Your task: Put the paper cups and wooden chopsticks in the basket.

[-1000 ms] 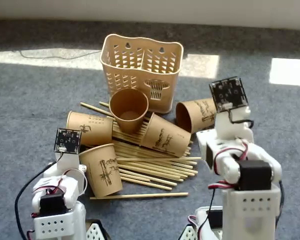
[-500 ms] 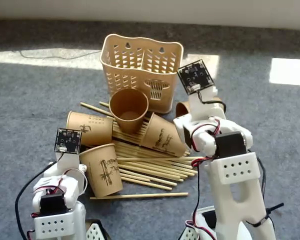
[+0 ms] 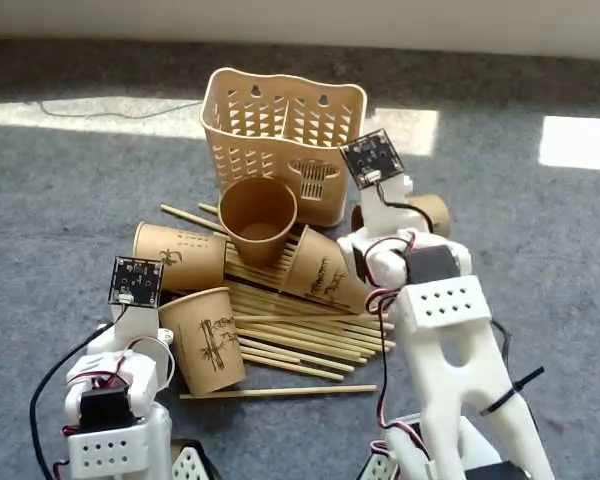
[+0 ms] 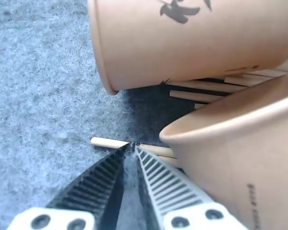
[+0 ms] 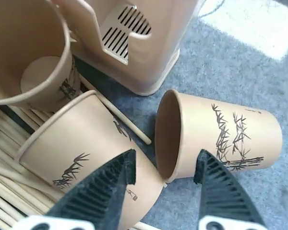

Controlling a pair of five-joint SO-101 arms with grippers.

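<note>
The grey-carpeted floor (image 3: pixel 70 200) runs wide, with patches of sun at the far side. The right arm (image 3: pixel 450 330) stands tall at the near right, bent forward over the pile. The basket (image 3: pixel 240 150) stands upright at the back, behind everything else. The left arm (image 3: pixel 115 400) sits low at the near left.

Five paper cups are out on the carpet, none in the basket. One upright cup (image 3: pixel 257 215) stands just in front of the basket. A cup on its side (image 3: pixel 180 255) lies to the left, another lying cup (image 3: pixel 205 340) is close by the left arm, and a fourth cup (image 3: pixel 325 270) lies on the sticks in the middle. The right-hand cup (image 3: pixel 430 212) lies beside the basket, partly behind the right arm.

The wooden chopsticks (image 3: pixel 300 335) are spread in a loose heap under and between the cups, with a single stick (image 3: pixel 280 392) apart at the near edge.

The right gripper (image 5: pixel 165 158) is part open, hanging over the mouth of the right-hand cup (image 5: pixel 221 136). The left gripper (image 4: pixel 133 146) is drawn narrow, tips meeting at the end of a chopstick (image 4: pixel 105 142) on the carpet; it does not pinch the stick.
</note>
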